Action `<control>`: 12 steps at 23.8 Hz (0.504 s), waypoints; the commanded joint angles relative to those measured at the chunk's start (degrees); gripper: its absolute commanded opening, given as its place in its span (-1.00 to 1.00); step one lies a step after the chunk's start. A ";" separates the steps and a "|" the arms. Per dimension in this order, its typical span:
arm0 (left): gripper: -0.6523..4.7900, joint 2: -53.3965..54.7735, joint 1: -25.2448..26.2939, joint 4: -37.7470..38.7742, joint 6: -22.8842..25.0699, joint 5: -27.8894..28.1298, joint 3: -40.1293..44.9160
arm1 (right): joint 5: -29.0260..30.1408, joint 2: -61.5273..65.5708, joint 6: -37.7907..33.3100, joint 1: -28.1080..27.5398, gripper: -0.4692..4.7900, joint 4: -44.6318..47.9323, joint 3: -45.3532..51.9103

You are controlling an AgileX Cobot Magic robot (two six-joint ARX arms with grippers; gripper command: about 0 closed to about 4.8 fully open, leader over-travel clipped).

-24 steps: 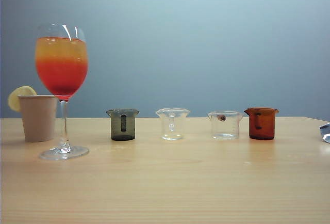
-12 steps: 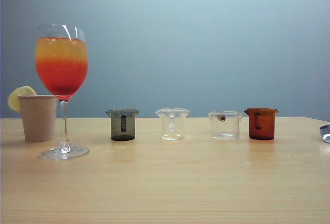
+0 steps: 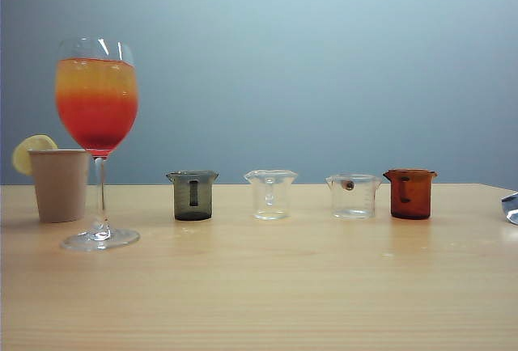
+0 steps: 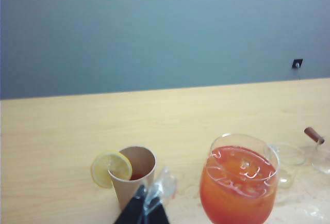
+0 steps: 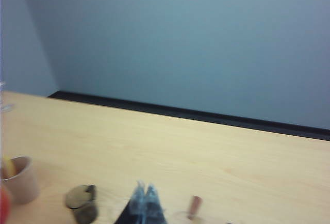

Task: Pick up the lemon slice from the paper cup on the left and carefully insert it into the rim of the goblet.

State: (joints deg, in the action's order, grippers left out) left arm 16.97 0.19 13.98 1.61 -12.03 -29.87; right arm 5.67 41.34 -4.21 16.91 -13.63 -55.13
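- Two grippers show only in their own wrist views: the left gripper [image 4: 147, 208] hangs above the table just in front of the paper cup [image 3: 60, 184], fingertips pressed together and grasping nothing.
- The right gripper [image 5: 144, 201], blurred, hovers over the wooden table [image 3: 267, 286] near the row of beakers, its fingertips also clenched together and empty.
- Nearest in the exterior view stands the goblet [image 3: 97, 137], upright at the left, filled with an orange-over-red drink.
- Just behind and left of it sits the paper cup, with the lemon slice [image 3: 31, 151] wedged upright on its rim.
- Four small beakers line up to the right, apart from one another: a smoky grey beaker [image 3: 193, 195], a clear beaker [image 3: 270, 193], a second clear beaker [image 3: 353, 196], and an amber-brown beaker [image 3: 410, 193].
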 commanded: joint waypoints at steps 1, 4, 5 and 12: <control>-0.78 3.23 1.77 -1.95 1.90 -0.90 -0.26 | -5.57 4.59 2.14 9.99 -0.86 1.11 -2.95; -0.78 7.91 10.69 -5.27 1.75 -8.17 -0.28 | -7.80 8.33 2.21 19.10 -0.86 5.29 -3.10; -0.78 9.35 13.35 -6.19 1.14 -10.69 -0.28 | -8.41 9.07 2.21 20.79 -0.86 6.01 -3.10; -0.78 25.09 16.96 -15.23 1.38 -16.39 -0.22 | -8.76 13.86 1.01 30.23 -0.86 10.12 -3.10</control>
State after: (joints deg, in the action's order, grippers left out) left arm 41.23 16.95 1.72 3.05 -25.17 -29.89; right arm -3.01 55.31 -2.83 46.33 -5.63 -57.98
